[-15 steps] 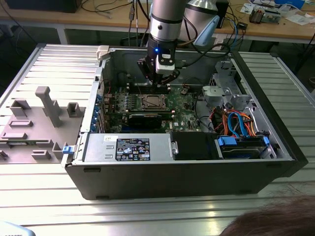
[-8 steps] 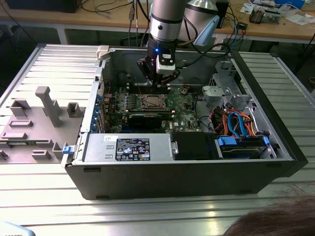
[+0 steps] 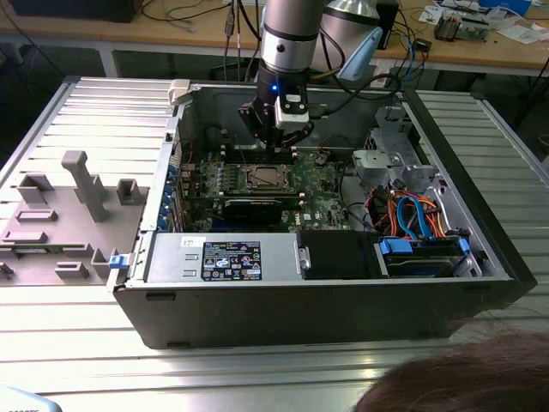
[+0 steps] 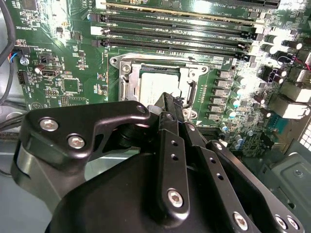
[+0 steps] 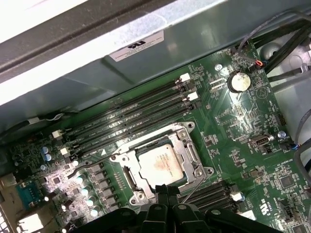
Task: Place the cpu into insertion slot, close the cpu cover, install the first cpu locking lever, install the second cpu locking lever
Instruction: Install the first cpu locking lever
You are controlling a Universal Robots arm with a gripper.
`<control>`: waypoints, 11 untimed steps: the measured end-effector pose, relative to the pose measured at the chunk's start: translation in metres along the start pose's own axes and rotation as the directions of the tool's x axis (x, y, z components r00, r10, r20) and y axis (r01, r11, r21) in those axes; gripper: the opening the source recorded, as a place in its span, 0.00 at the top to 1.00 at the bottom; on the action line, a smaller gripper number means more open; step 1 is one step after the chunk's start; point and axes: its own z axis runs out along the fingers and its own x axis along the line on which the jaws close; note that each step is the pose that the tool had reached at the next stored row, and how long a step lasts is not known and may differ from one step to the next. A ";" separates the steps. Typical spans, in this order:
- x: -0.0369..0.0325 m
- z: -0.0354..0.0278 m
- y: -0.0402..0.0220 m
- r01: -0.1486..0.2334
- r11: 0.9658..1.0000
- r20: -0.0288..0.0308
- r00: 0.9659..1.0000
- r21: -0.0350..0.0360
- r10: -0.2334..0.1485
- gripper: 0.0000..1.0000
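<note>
The cpu, a silvery-grey square chip, lies flat in the insertion slot on the green board. Around it sits the cpu cover, a pale metal frame that looks lowered over the chip's edges. A thin wire lever slants away from one corner of the socket. My gripper hangs just above the socket's edge with its black fingers pressed together and nothing seen between them. In the exterior view the gripper is inside the open computer case, over the cpu.
Long black memory slots run beside the socket, with a coin battery farther off. The case walls enclose the board. A power supply and a drive bay with blue and orange cables lie nearby. A grey fixture stands at the exterior view's left.
</note>
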 end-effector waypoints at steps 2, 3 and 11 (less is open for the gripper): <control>0.0000 0.0000 0.0000 0.005 1.000 0.000 1.000 0.000 -0.005 0.89; 0.0000 0.0000 0.0000 0.007 1.000 0.001 1.000 0.000 -0.007 0.89; 0.0000 0.0000 0.0000 0.021 1.000 0.001 1.000 0.001 -0.021 0.89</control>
